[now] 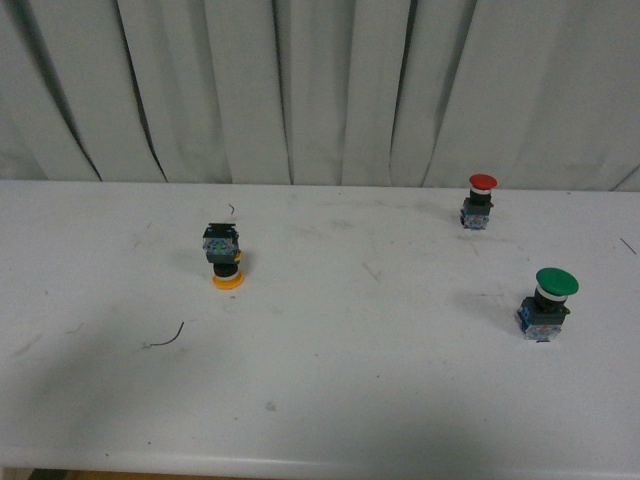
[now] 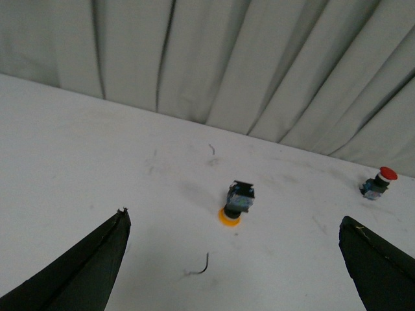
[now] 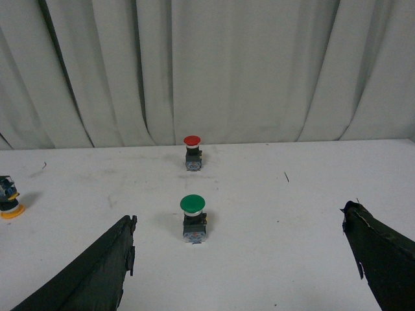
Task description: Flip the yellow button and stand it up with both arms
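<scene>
The yellow button [image 1: 225,257] stands upside down on the white table, yellow cap on the surface and black-blue contact block on top, left of centre in the front view. It also shows in the left wrist view [image 2: 237,203] and at the edge of the right wrist view [image 3: 8,196]. My left gripper [image 2: 233,256] is open and empty, well short of the button, which lies ahead between its fingers [image 2: 97,259]. My right gripper [image 3: 240,259] is open and empty. Neither arm shows in the front view.
A red-capped button [image 1: 479,201] stands upright at the back right, and a larger green-capped button [image 1: 546,302] stands upright at the right. A thin dark wire scrap [image 1: 165,337] lies in front of the yellow button. Grey curtains [image 1: 320,90] hang behind the table [image 1: 330,400].
</scene>
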You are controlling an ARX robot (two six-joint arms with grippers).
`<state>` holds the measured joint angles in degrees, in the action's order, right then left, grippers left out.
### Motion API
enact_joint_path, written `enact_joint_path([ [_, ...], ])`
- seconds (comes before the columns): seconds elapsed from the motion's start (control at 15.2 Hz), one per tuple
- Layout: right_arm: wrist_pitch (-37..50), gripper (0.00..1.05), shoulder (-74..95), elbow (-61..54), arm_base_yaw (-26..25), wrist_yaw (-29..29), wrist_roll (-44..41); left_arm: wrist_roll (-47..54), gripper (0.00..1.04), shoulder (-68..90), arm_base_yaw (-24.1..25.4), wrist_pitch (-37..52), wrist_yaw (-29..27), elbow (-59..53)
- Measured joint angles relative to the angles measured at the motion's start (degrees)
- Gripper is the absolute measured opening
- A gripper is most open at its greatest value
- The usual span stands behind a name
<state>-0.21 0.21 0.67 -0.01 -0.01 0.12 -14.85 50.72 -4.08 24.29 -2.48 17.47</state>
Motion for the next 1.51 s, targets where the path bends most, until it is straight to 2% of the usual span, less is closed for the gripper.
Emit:
enact_joint_path([
  [0.07,0.02,0.98,0.00,0.00,0.00,0.00,0.00,1.05,0.98,17.00,0.68,8.31,3.02,8.63],
  [0.13,0.02,0.98,0.00,0.00,0.00,0.00,0.00,3.30,0.98,33.75,0.50,6.60,5.25,20.39],
  [0.2,0.02,0.98,0.00,0.00,0.00,0.00,0.00,5.90,0.98,50.86,-1.36,0.00,4.04,35.30],
  [0.26,0.02,0.98,0.00,0.00,0.00,0.00,0.02,9.16,0.98,60.46,-4.17,-7.69,2.32,47.67],
  [0.39,0.02,0.98,0.00,0.00,0.00,0.00,0.00,10.84,0.98,70.69,-5.29,-22.34,0.09,61.37],
  [1.11,0.02,0.98,0.00,0.00,0.00,0.00,0.00,10.19,0.98,73.44,-5.40,-28.70,0.15,65.07],
  [1.51,0.02,0.98,0.00,0.00,0.00,0.00,0.00,9.11,0.98,76.96,-7.85,-28.13,1.31,65.70],
])
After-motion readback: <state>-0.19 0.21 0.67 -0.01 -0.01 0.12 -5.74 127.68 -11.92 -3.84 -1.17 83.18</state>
